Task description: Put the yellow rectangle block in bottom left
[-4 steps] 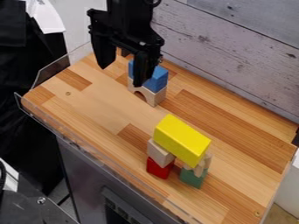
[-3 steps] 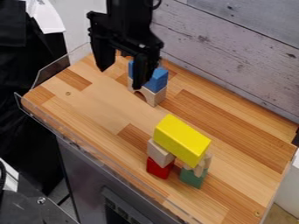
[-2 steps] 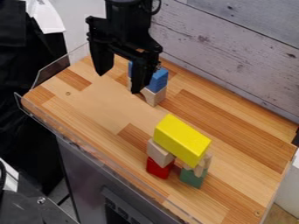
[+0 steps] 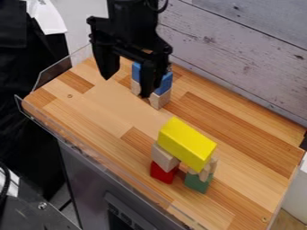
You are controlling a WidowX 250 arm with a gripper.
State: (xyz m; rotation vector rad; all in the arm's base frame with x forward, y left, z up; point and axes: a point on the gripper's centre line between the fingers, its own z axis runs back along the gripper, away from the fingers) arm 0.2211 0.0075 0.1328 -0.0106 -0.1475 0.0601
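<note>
1. The black two-finger gripper [image 4: 126,86] has shifted slightly over the last few frames: its fingertips sit a little lower in the view than before, and most recently they have edged to the view's right. The move is small, and the gripper is over the far part of the wooden tabletop [image 4: 96,104].

2. Its fingers are spread wide with nothing between them. One finger partly covers the stack of blue blocks [image 4: 167,81] on pale wooden blocks [image 4: 158,100]; whether it touches them, I cannot tell.

3. The yellow rectangular block [image 4: 186,143] has not moved. It lies tilted in the view, bridging two supports: a pale wooden block [image 4: 164,157] on a red block [image 4: 163,172] on one side, and narrow pale wooden pieces [image 4: 205,172] above a green block [image 4: 196,183] on the other.

4. For the task, this looks like the start of an approach, with the grasp still to be made. The gripper is well apart from the yellow block and would need to travel toward the near part of the tabletop, line up across the block's narrow width and close there.

5. A straight lift seems wise, since a sideways nudge could topple the supports. Exactly which spot "bottom left" means is unclear.
</note>
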